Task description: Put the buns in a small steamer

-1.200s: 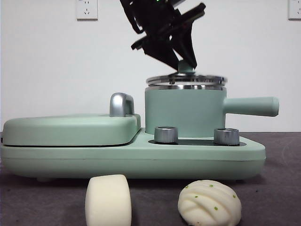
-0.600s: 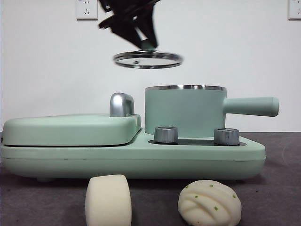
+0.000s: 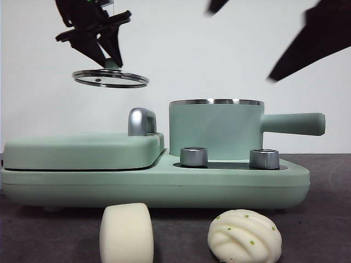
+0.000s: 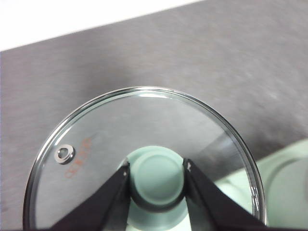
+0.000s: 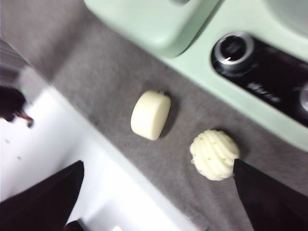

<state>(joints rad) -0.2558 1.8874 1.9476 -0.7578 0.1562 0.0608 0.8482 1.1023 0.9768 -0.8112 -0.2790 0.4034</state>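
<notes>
Leftward we've carried the lid (image 3: 110, 78), left gripper (image 4: 156, 179) clamped on its knob; steamer (image 3: 215, 129) uncovered (buns (image 3: 126, 232) untouched), right gripper (image 5: 159, 192) wide open, empty.

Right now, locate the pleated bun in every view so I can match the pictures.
Front view: the pleated bun sits on the table, in front of the cooker, right of the plain bun.
Left wrist view: not in it; the held glass lid fills it.
Right wrist view: centre-right, beside the plain bun.
Shared landmark: the plain bun.
</notes>
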